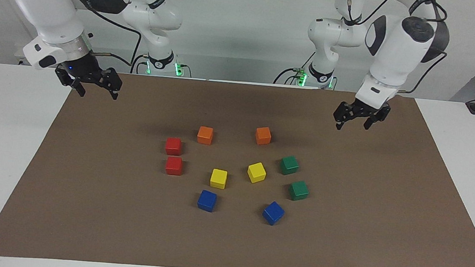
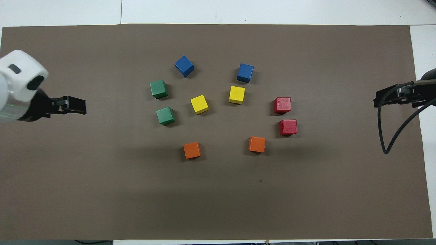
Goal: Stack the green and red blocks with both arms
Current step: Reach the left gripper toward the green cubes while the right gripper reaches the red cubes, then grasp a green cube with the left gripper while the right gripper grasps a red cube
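My left gripper (image 1: 355, 122) hangs in the air over the brown mat (image 1: 386, 206), about midway between front and back, toward the left arm's end; jaws spread wide, nothing in them. The arm's forearm leans in over the mat, wrist pointing down. In the overhead view its white wrist is partly cut off by the frame edge and the black tip (image 2: 73, 105) shows side-on.

My right gripper (image 1: 94, 88) hovers over the middle of the mat's edge at the right arm's end, jaws wide and empty, wrist tilted. In the overhead view it (image 2: 391, 97) is partly covered by a looping black cable (image 2: 391, 136) and runs out of frame.

Task blocks all sit flat on the mat, mid-table, none stacked. Two green blocks (image 1: 289, 164) (image 1: 298, 190) lie near each other toward the left arm's end of the cluster; two red blocks (image 1: 173, 146) (image 1: 174, 165) sit just beside each other toward the right arm's end.

Between them: two orange blocks (image 1: 205, 135) nearest the robots, two yellow blocks (image 1: 256, 172) in the middle, two blue blocks (image 1: 273, 212) farthest from the robots. I see no gripper touching any block.
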